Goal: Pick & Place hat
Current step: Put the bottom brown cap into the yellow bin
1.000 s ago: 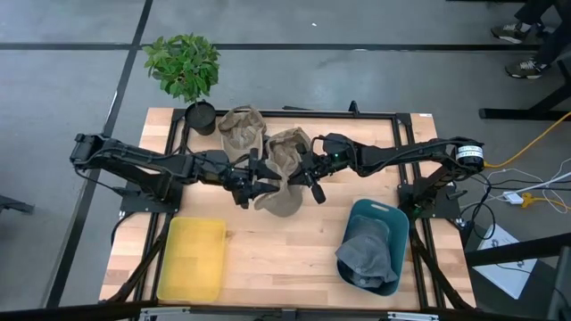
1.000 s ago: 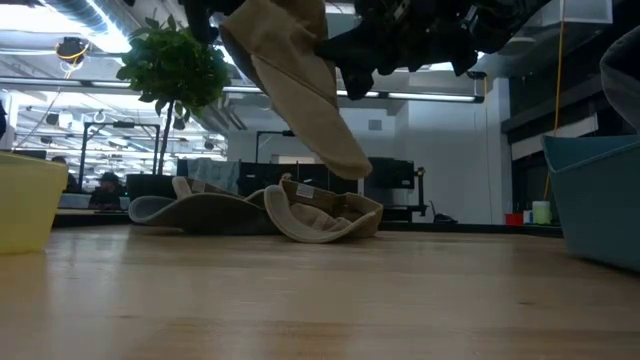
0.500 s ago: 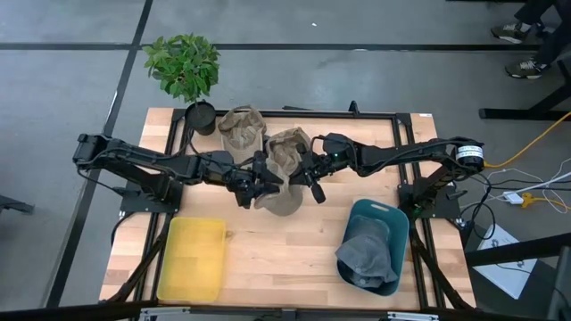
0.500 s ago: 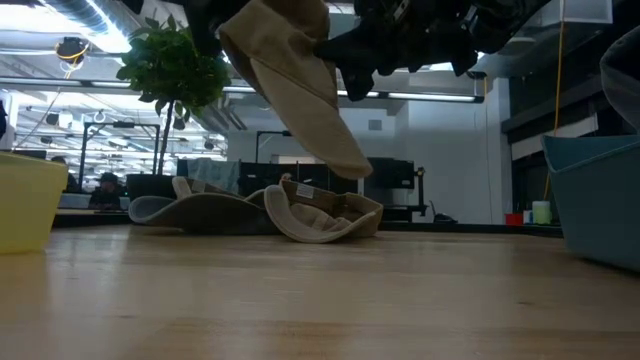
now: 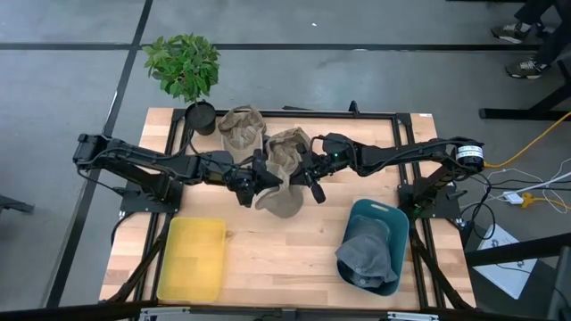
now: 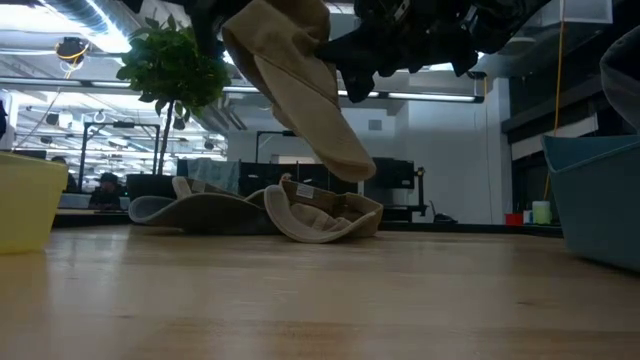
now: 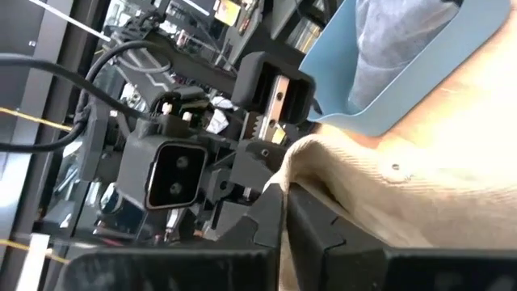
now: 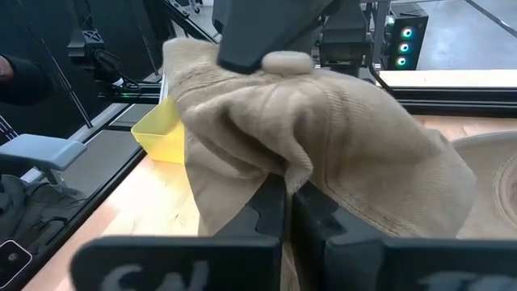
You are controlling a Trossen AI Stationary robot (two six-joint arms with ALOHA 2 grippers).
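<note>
A tan hat (image 5: 281, 183) hangs in the air over the middle of the table, held between both grippers; the low view shows this hat (image 6: 300, 85) well above the wood. My left gripper (image 5: 261, 174) is shut on its left side. My right gripper (image 5: 302, 174) is shut on its right side. Two more tan hats (image 5: 241, 129) (image 6: 322, 218) lie on the table behind it, near the far edge. My left gripper pinches the hat's cloth edge (image 7: 311, 174) between its two fingers, coming in about level from the table's left. The hat is lifted clear and droops below the fingers. My right gripper pinches a bunched fold of the hat's cloth (image 8: 279, 166) between its two fingers, about level from the table's right. The hat hangs slack beneath it, clear of the table.
A blue bin (image 5: 393, 223) with a grey hat (image 5: 366, 259) in it stands at the near right. A yellow bin (image 5: 192, 259) stands at the near left. A potted plant (image 5: 183, 67) stands at the far left corner.
My left gripper has shut on the left side of the hanging hat, taking hold of it. Both arms have stayed in place, and the hat hangs much as before.
</note>
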